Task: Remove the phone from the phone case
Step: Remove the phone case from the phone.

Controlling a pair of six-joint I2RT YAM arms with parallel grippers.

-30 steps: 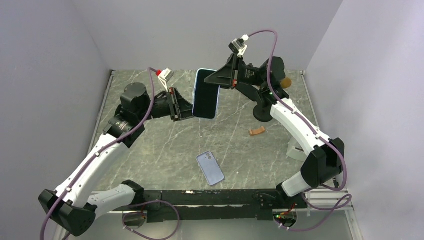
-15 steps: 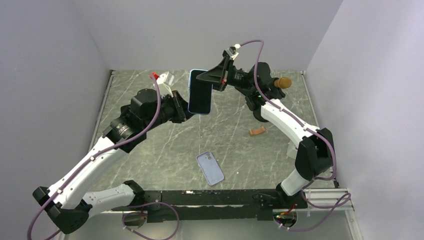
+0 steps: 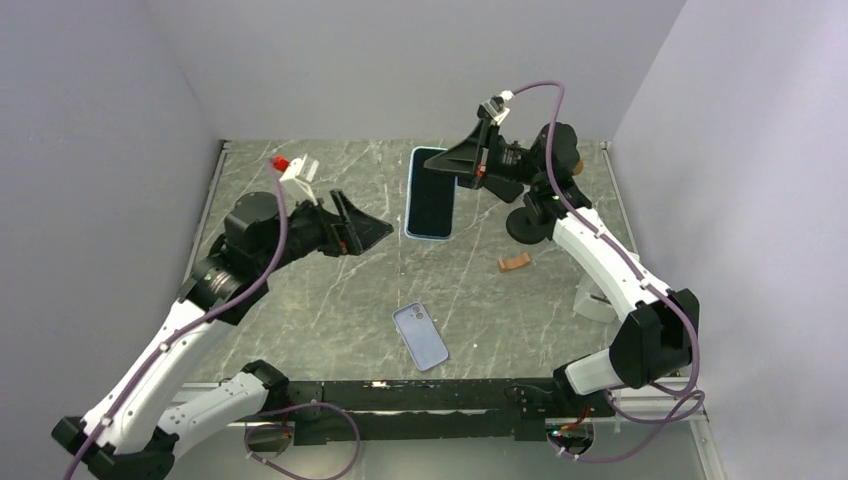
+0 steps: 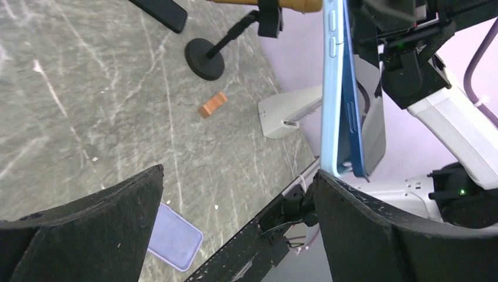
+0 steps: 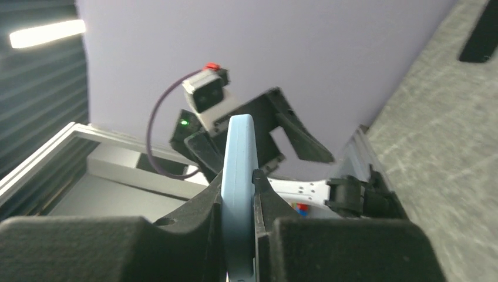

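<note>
The right gripper [image 3: 450, 172] has its jaws clenched on one edge of the phone [image 3: 429, 195], holding it upright in the air over the far part of the table [image 3: 300, 290], dark screen facing the overhead camera. In the left wrist view the pale blue case [image 4: 330, 88] seems to gape from the darker body along one edge, though that is hard to judge. The left gripper [image 3: 366, 230] hangs just beside the phone, jaws spread wide and touching nothing.

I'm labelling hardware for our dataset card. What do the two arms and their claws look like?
The left arm and right arm have white shells with black joints. A purple cable runs along each. The left claw and right claw are matte black with broad wedge-shaped fingers.
</note>
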